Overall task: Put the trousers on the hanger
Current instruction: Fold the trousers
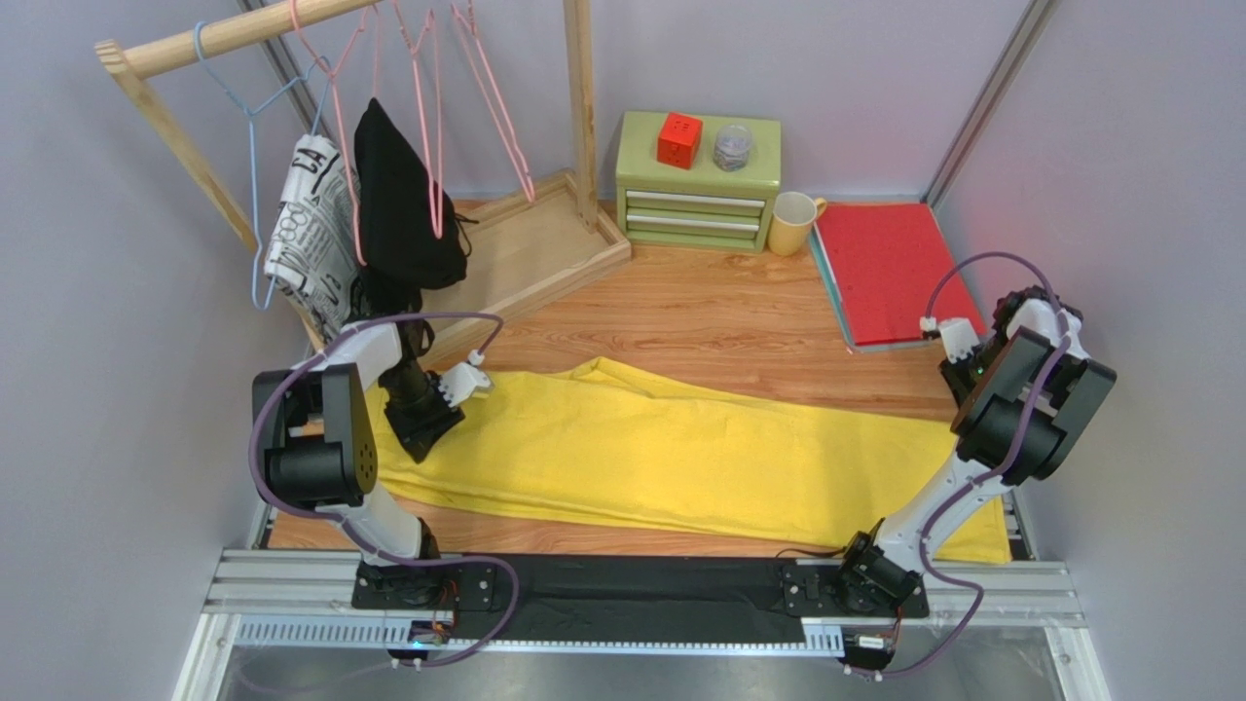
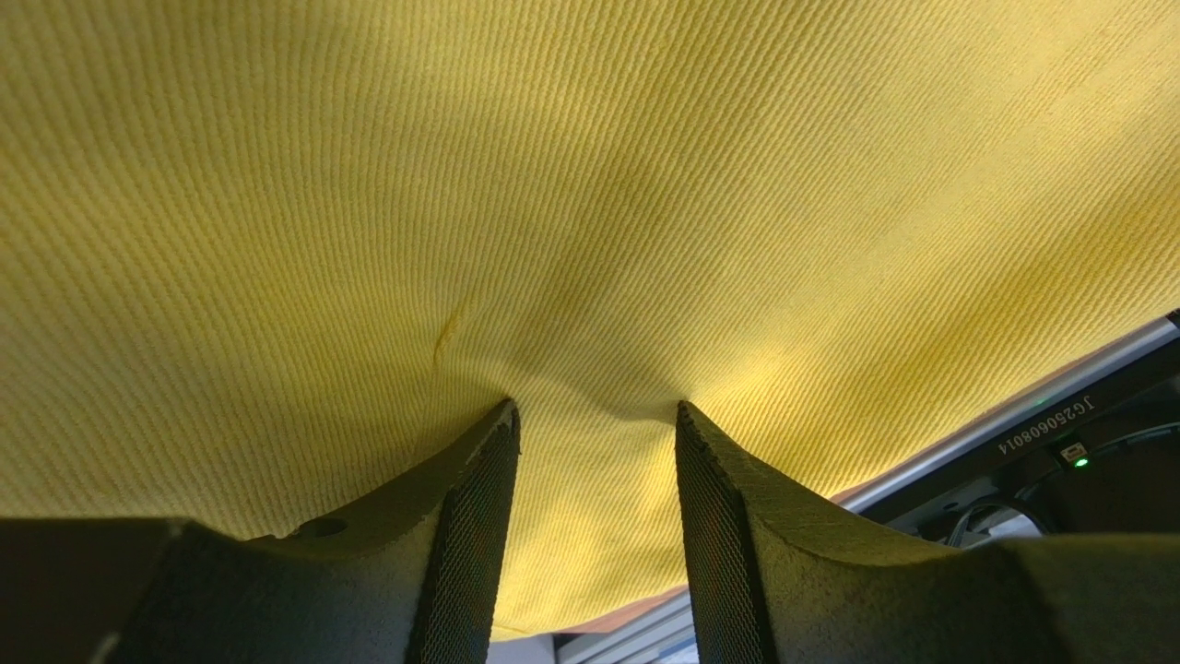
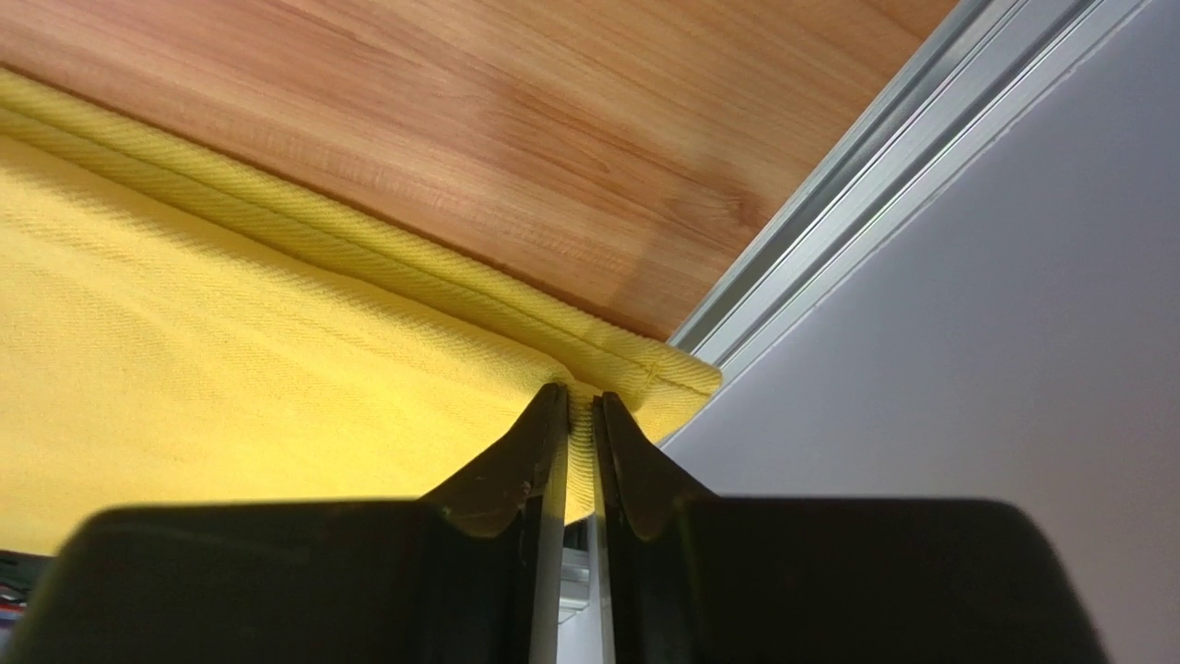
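Observation:
The yellow trousers (image 1: 658,446) lie flat across the wooden table, running left to right. My left gripper (image 1: 427,427) is open at their left end. Its two dark fingertips press down into the cloth (image 2: 582,249), which dimples between them at the left gripper (image 2: 596,408). My right gripper (image 3: 582,399) is shut on the hemmed far right corner of the trousers (image 3: 277,346), beside the table's metal rail. In the top view its own arm hides it. Empty pink hangers (image 1: 495,102) hang on the wooden rail at the back left, far from both grippers.
A black garment (image 1: 398,197) and a patterned garment (image 1: 310,219) hang on the rack, the latter on a light blue hanger (image 1: 252,124). At the back stand a green drawer chest (image 1: 699,187), a yellow mug (image 1: 791,224) and a red folder (image 1: 892,270).

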Controlling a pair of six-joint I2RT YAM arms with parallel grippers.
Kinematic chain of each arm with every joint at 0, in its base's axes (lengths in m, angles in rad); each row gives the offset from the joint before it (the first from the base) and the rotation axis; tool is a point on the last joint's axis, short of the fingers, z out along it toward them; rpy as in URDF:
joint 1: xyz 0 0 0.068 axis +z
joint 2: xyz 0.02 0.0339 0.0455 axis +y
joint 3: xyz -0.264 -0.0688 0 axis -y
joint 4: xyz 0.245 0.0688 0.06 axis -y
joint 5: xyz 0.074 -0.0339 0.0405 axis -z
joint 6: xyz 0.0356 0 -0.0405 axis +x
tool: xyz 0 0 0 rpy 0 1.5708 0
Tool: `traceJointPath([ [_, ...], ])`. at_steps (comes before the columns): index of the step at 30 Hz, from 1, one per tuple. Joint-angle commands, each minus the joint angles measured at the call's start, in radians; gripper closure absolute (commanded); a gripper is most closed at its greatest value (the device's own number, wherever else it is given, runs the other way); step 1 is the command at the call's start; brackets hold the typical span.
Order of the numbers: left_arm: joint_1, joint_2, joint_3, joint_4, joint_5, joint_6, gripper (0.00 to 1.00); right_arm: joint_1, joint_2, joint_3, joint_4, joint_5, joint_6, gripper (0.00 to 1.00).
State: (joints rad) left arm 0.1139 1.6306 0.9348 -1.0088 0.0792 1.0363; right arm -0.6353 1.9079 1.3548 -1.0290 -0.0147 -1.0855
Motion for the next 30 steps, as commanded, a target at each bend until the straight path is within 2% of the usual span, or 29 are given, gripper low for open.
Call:
traceJointPath([
  [1,0.017,0.005,-0.013,0.067,-0.01,0.018,0.47,0.0,-0.006,0.047,-0.042,0.013,-0.019,0.89],
  [3,0.017,0.005,-0.01,0.065,-0.012,0.016,0.47,-0.001,-0.012,0.052,-0.051,0.047,-0.031,1.0],
  [11,0.017,0.008,-0.028,0.087,-0.042,0.022,0.51,-0.041,-0.053,0.115,-0.051,0.105,-0.111,1.0],
  [19,0.017,0.017,-0.044,0.096,-0.035,0.008,0.53,-0.009,0.032,0.069,0.101,0.142,-0.044,1.0],
  [23,0.017,-0.011,-0.047,0.085,-0.006,0.004,0.48,0.017,0.036,0.047,0.184,0.156,-0.013,0.99],
  [24,0.017,-0.027,-0.042,0.078,0.008,-0.001,0.47,0.028,0.039,0.044,0.205,0.174,-0.01,0.95],
  [28,0.017,-0.107,0.027,-0.012,0.131,-0.028,0.43,0.033,0.019,0.081,0.141,0.148,0.047,0.44],
  [30,0.017,-0.17,0.065,-0.04,0.201,-0.048,0.42,0.013,0.003,0.138,0.028,0.099,0.099,0.37],
])
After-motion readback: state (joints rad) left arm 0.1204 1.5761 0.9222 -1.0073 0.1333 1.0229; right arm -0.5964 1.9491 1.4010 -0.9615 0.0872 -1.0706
